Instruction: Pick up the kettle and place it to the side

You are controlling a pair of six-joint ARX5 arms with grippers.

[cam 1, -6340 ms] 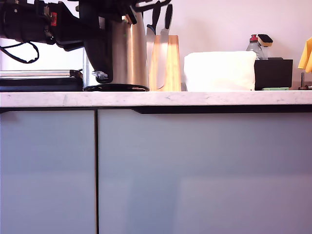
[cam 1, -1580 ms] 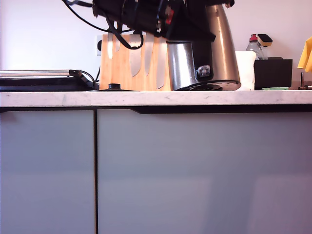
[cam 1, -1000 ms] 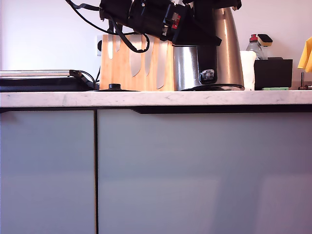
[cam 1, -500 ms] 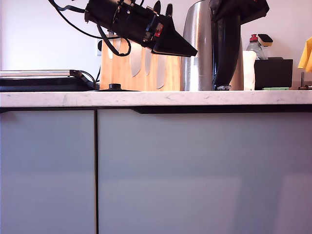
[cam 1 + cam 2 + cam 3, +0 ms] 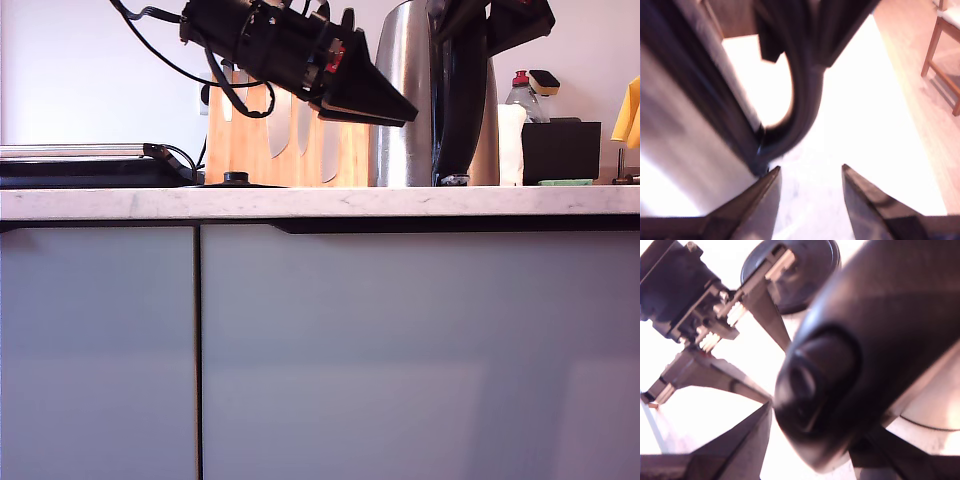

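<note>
The kettle [image 5: 405, 100] is standing upright on the counter [image 5: 320, 203], right of the knife block [image 5: 285, 140] in the exterior view. My first gripper [image 5: 810, 187] is hanging spread and empty; my second gripper [image 5: 810, 440] is pinching its handle [image 5: 860, 340] (placement looks nearly finished).

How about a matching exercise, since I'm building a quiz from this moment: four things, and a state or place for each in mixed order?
Things:
1. kettle
2. knife block
3. my first tool
4. black box

States or places:
A. open, holding nothing
B. wooden, knives in it
C. toward the exterior view's right end of the countertop
D. brushed steel, standing upright

Pairs: 1-D, 2-B, 3-A, 4-C
</note>
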